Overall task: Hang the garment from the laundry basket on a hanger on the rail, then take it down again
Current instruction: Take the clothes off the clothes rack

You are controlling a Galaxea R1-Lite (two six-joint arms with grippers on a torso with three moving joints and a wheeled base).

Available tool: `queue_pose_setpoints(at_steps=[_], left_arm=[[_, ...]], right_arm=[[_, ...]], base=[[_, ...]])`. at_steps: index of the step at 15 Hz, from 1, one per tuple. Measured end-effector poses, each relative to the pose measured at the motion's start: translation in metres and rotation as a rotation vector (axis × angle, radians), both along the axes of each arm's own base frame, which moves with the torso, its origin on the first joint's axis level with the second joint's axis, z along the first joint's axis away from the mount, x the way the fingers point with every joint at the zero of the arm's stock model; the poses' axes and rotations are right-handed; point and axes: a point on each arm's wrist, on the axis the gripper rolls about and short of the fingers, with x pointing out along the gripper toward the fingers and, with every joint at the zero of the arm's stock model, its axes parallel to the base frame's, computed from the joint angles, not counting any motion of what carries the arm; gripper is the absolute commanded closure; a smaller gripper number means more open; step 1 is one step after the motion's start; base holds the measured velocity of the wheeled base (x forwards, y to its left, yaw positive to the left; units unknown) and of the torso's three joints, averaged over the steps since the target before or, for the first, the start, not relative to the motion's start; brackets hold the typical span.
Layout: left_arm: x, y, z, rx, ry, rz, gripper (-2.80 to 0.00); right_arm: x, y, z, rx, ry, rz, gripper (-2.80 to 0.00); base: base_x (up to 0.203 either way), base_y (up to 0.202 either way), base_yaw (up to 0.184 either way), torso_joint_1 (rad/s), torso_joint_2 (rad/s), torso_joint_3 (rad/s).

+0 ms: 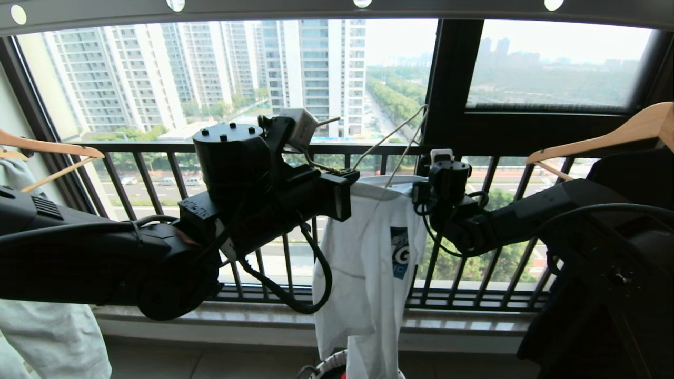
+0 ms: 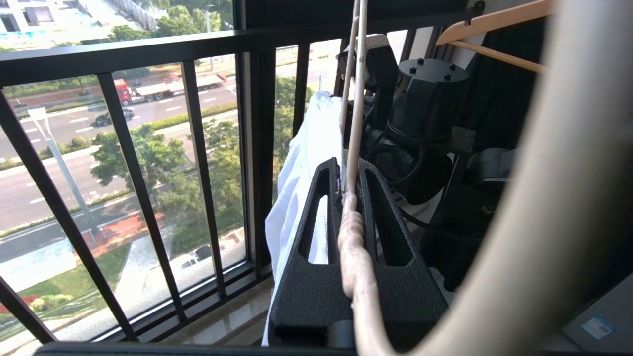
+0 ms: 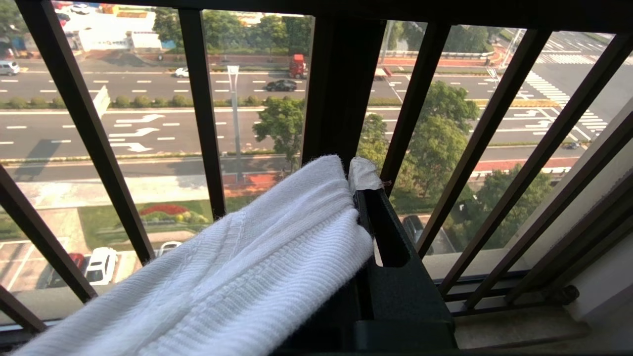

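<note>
1. Left gripper (image 2: 352, 190): jaws closed on the neck of the hanger (image 2: 357, 94), at the twisted wire just below its long hook. Held out in front of the black railing (image 1: 158, 173).
2. Hanger, cream-white wire: shoulder end slants up and to the right from between the left fingers (image 2: 316, 232); in the head view its hook (image 1: 405, 126) curves back to the left over the gripper, clear of the rail (image 1: 337, 10) overhead.
3. Right gripper (image 3: 357, 198): jaws closed on a fold of white ribbed cloth, the collar edge of the garment (image 3: 257, 267). Positioned just right of the left gripper, the garment's neck between the two.
4. Garment (image 1: 368, 252), white T-shirt with blue square chest logo: hangs straight down below both grippers, in front of the railing.
5. Laundry basket (image 1: 329, 366): directly beneath the garment's hem, well below both grippers; only a part of the white woven rim shows. Contents: a small patch of red at the frame edge; otherwise hidden by the shirt.
6. Wooden hangers (image 1: 600, 139): one far right of the right gripper, one far left of the left gripper, above a pale grey garment (image 1: 47, 331).
</note>
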Motion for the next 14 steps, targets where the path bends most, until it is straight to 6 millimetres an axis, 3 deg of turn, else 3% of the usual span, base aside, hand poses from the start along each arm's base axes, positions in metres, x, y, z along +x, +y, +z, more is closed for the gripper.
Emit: queue_pose_setpoints(at_steps=[4,9,14], left_arm=[[0.005,-0.003,-0.002,0.0,-0.002,0.01,0.0],[0.02,-0.013,-0.006,-0.062,-0.068,0.075,0.0],[0.035,-0.021,-0.016,-0.062,-0.056,0.144,0.0]], right_arm=[[-0.013,0.02,-0.006,-0.005,0.034,0.044,0.0],[-0.045,0.064,-0.008,-0.008,0.01,0.151,0.0],[-0.074,0.092,-0.009,-0.013,0.033,0.234,0.0]], base=[[0.0,0.0,0.0,0.0,0.0,0.0],[0.0,0.0,0.0,0.0,0.0,0.0],[0.0,0.0,0.0,0.0,0.0,0.0]])
